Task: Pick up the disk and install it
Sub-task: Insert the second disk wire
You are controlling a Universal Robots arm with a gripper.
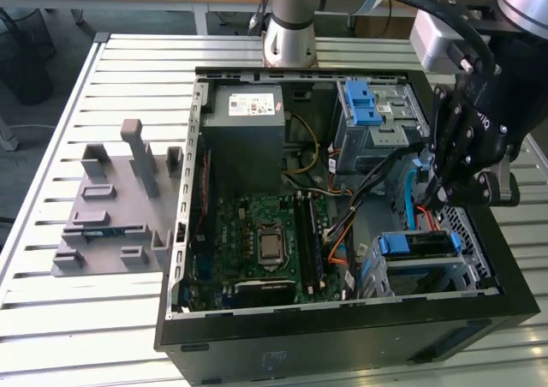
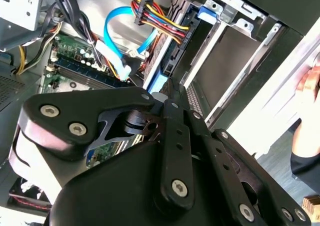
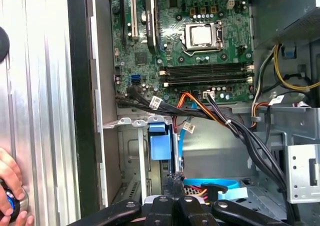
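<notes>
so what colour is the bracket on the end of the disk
Blue, clearest on the disk in the exterior view.

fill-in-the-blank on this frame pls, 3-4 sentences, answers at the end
1. The gripper hangs inside the open computer case, toward the exterior view's ____ side.
2. The disk sits in the bay right beneath the gripper, its end bracket coloured ____.
3. The processor socket on the green motherboard has no ____ mounted over it.
4. On the slatted table, at the exterior view's left of the case, lies a ____ plastic fixture.

Missing words: right; blue; cooler; grey
</notes>
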